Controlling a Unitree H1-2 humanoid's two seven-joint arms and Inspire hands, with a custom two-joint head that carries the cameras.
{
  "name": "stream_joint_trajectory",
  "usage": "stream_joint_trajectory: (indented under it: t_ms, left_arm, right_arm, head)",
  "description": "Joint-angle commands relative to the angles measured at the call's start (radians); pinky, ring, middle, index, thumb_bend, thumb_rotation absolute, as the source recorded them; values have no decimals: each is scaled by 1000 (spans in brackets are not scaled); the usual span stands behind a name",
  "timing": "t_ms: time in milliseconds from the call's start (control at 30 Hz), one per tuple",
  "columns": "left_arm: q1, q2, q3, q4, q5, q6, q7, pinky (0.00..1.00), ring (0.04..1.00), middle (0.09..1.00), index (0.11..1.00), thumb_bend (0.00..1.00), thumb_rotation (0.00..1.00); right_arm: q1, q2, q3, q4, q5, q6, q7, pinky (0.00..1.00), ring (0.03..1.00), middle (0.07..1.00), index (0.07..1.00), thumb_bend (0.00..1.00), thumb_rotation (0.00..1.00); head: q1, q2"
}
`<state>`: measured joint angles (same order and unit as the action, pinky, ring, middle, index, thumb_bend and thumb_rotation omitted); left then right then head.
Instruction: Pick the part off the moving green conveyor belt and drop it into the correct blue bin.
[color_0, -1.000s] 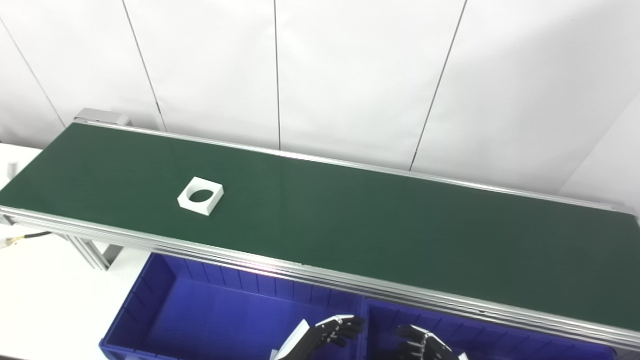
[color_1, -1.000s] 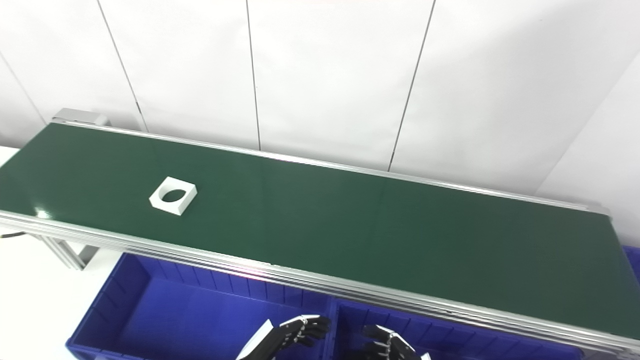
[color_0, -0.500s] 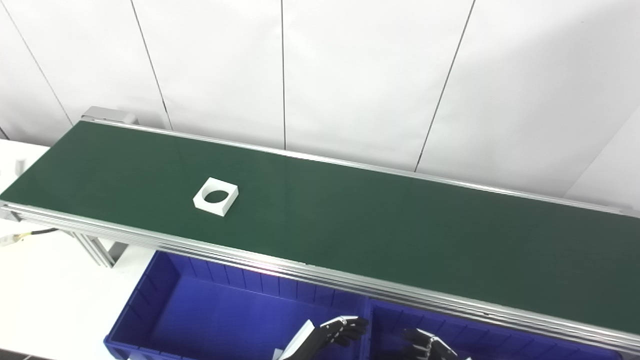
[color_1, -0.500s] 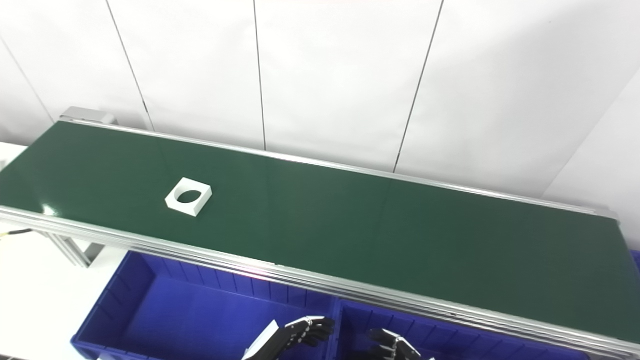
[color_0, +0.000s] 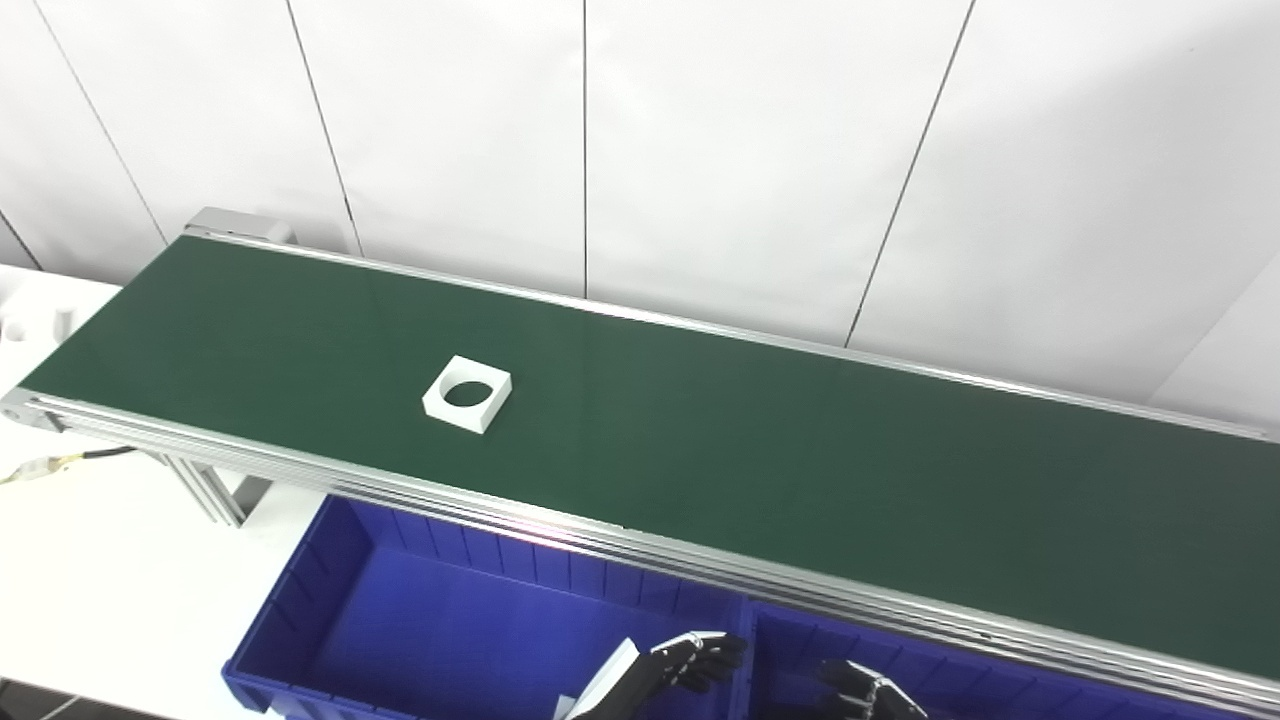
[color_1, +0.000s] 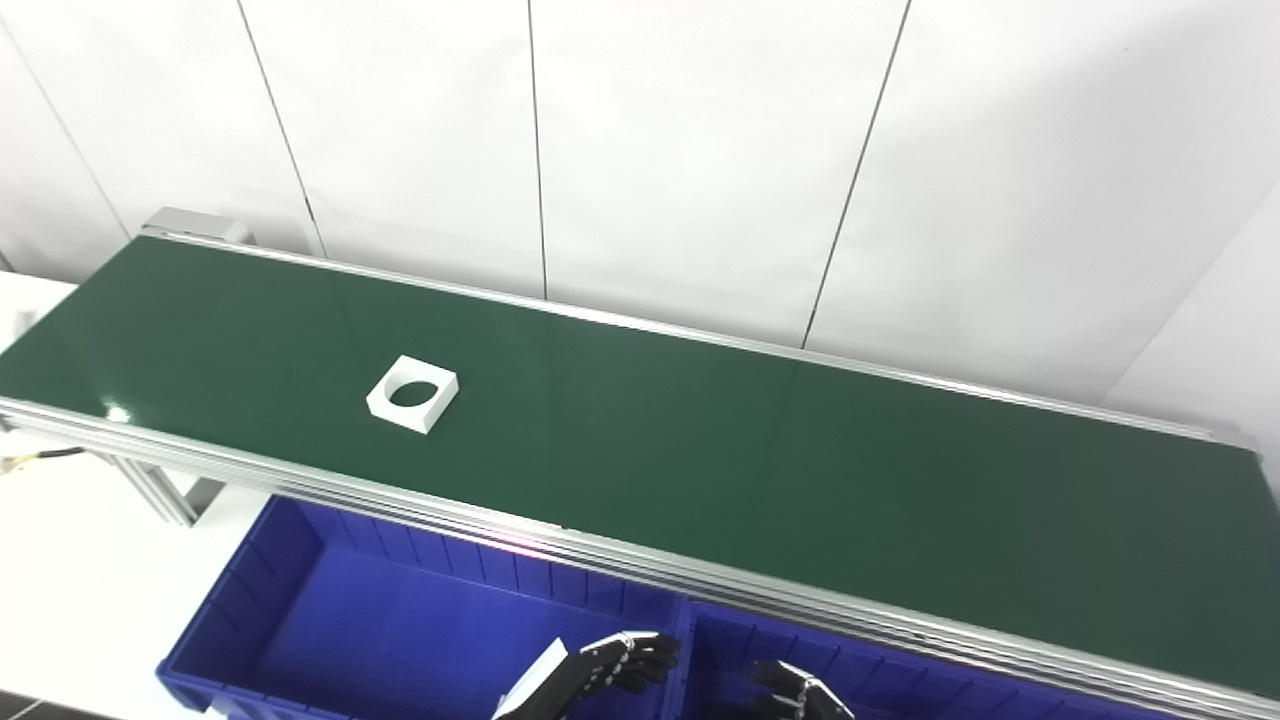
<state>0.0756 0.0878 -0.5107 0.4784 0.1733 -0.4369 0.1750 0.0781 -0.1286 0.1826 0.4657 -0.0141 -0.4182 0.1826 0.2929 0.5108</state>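
A white square part (color_0: 467, 394) with a round hole lies on the green belt (color_0: 760, 460); both hands, seemingly empty, hover low.

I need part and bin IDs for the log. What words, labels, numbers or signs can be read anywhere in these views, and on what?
None: no readable text shows in either view.
White square part with a round hole: plain, no marking.
Green conveyor belt: no label visible.
Blue plastic bins: no tag or number visible.
White wall panels: blank.

White panelled wall (color_0: 740, 150) with dark seams, white floor (color_0: 90, 560) — evenly lit
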Motion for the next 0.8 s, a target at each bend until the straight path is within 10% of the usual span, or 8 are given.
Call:
stream_joint_trajectory:
  t_ms: [0, 767]
  left_arm:
    - [-17, -12, -2, -27, -9, -33, 14, 739, 774, 794, 809, 937, 211]
    - [21, 9, -2, -715, 60, 16, -164, 656, 751, 794, 796, 927, 237]
  right_arm:
    - [-24, 0, -4, -1, 7, -52, 11, 638, 711, 774, 744, 873, 203]
    - [-53, 17, -34, 61, 22, -52, 49, 662, 723, 774, 749, 851, 246]
  head:
    - [12, 0]
    - [56, -8]
